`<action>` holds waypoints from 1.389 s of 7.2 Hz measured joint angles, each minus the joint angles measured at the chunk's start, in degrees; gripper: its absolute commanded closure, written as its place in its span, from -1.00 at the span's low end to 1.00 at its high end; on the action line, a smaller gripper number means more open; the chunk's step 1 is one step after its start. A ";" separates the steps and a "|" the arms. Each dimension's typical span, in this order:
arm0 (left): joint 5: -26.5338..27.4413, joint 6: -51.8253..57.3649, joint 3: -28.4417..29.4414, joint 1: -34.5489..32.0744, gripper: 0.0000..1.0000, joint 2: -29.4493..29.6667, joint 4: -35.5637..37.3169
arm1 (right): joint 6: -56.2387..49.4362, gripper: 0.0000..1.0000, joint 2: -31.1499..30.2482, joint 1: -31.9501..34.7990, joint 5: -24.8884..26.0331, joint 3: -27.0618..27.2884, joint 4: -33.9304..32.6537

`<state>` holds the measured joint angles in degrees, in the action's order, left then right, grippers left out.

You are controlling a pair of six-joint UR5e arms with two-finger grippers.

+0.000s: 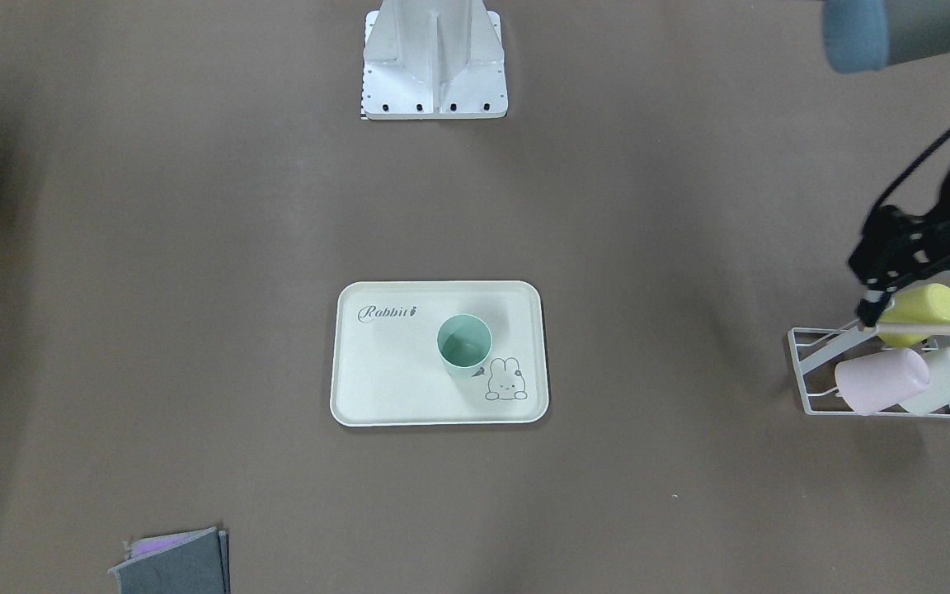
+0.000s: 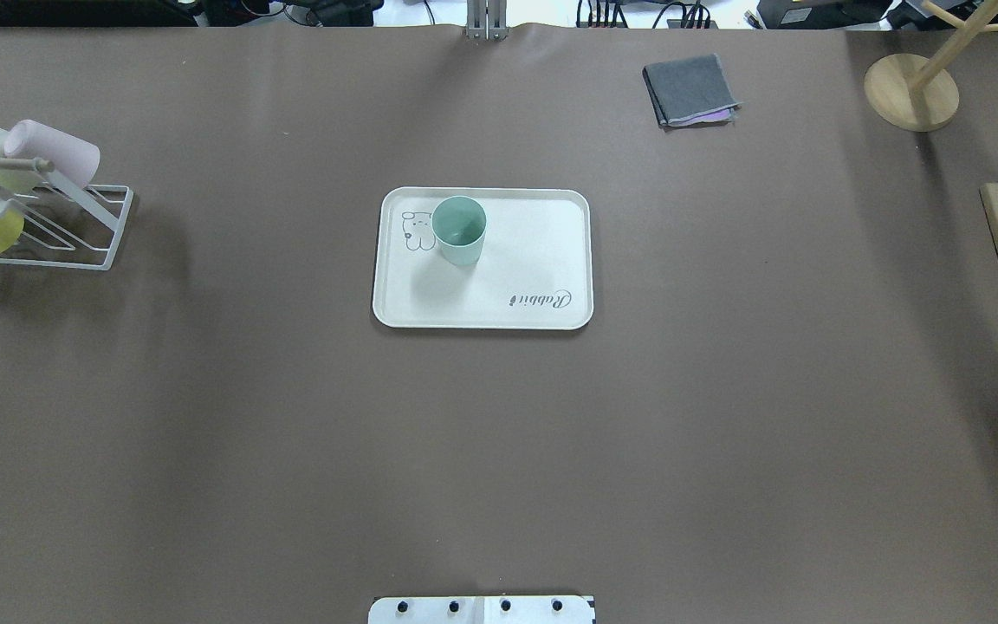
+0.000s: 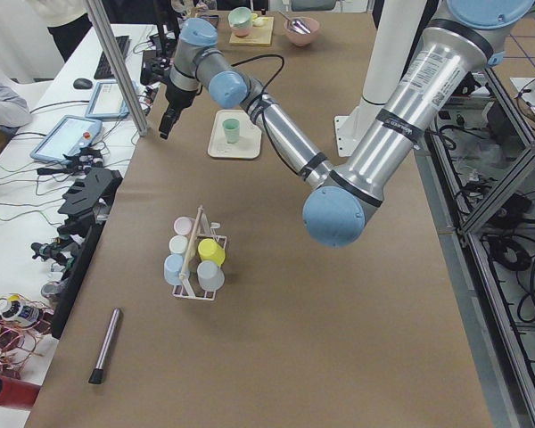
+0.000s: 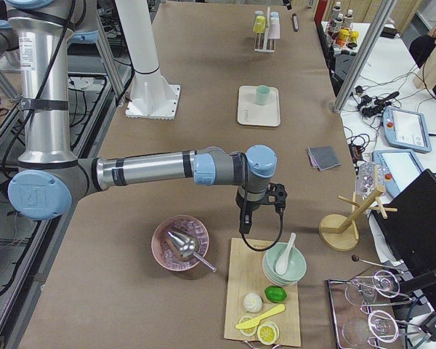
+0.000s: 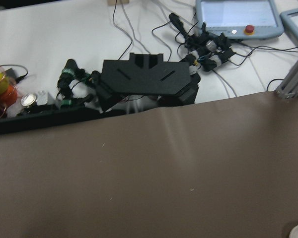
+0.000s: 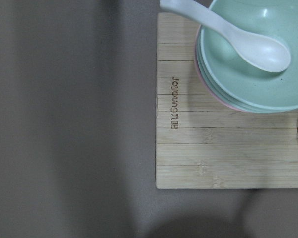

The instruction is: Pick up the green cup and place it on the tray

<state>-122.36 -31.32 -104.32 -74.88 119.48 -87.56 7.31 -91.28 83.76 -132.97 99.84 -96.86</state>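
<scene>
You are seeing soft, even overhead light that is casting faint blurred shadows beside the green cup (image 2: 459, 230) and across the brown table (image 2: 724, 390), while the left wrist view is coming through hazy and dim.

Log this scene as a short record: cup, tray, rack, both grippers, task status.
green cup: upright, open end up, standing on the tray beside the bunny drawing
tray: flat, mid-table, holds only the cup
rack: at the table's end on the robot's left, holds other cups
left gripper: raised, well away from the tray; wide open
right gripper: over the wooden board by the bowls; wide open
task status: cup on tray, looks done
</scene>
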 measured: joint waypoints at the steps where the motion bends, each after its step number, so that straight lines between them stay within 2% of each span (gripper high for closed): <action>1: -3.22 5.57 0.01 -4.05 -0.94 -1.79 5.67 | -0.01 -1.00 0.03 0.00 0.01 0.01 0.00; 2: -4.38 12.92 0.29 -7.01 -0.94 -3.65 10.79 | -0.02 -1.00 0.04 0.00 0.04 0.03 0.00; 4: -5.04 26.23 2.79 -11.51 -0.94 -8.64 15.15 | -0.02 -1.00 0.05 0.00 0.03 0.12 0.00; 7: -5.25 41.10 9.52 -15.84 -0.94 -14.46 14.94 | -0.04 -1.00 -0.03 0.00 0.03 0.17 0.00; 10: -5.34 45.17 11.09 -17.64 -0.94 -19.80 11.29 | -0.10 -1.00 -0.04 0.00 0.07 0.24 0.00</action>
<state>-127.69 13.84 -93.23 -92.52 99.68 -76.27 7.21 -91.32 83.76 -132.90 100.08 -96.86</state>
